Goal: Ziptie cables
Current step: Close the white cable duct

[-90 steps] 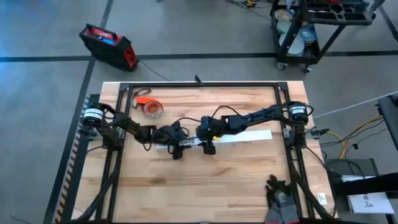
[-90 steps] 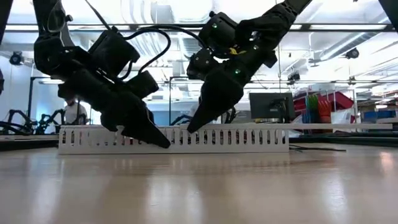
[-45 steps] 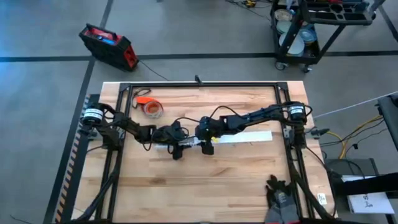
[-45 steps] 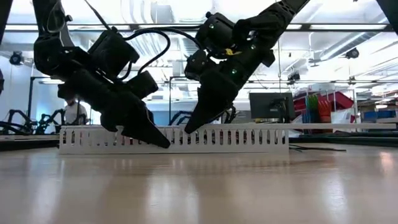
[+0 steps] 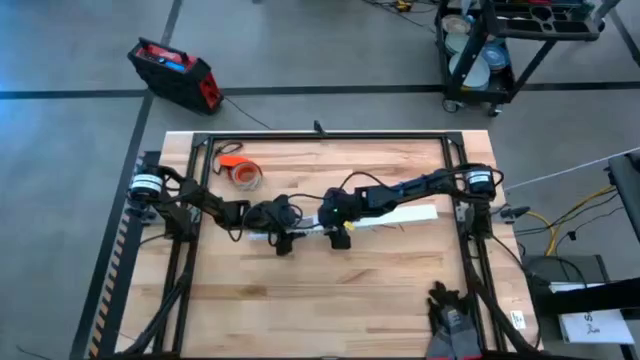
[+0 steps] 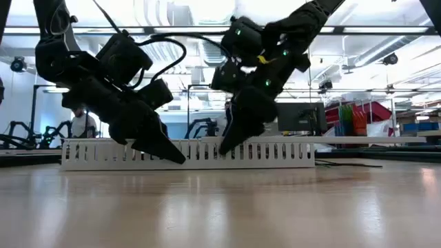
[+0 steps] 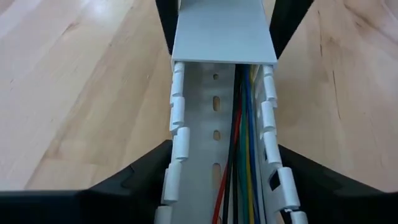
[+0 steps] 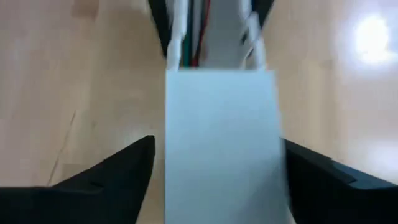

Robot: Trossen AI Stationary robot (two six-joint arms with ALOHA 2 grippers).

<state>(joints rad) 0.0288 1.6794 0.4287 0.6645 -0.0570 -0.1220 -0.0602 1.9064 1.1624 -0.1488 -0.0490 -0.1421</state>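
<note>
While the white channel [image 5: 385,219] is straddled by both grippers, left [image 7: 217,186] and right [image 8: 217,180], jaws spread wide w/ the left gripping the channel by its sides, cables [image 7: 239,155] lying between the left jaws could be snagged or pulled out if moved carelessly. Ziptie not seen.

Wooden table [image 5: 330,290], white slotted channel [image 5: 400,217], orange tape roll [image 5: 244,176]

No legible text or labels
</note>
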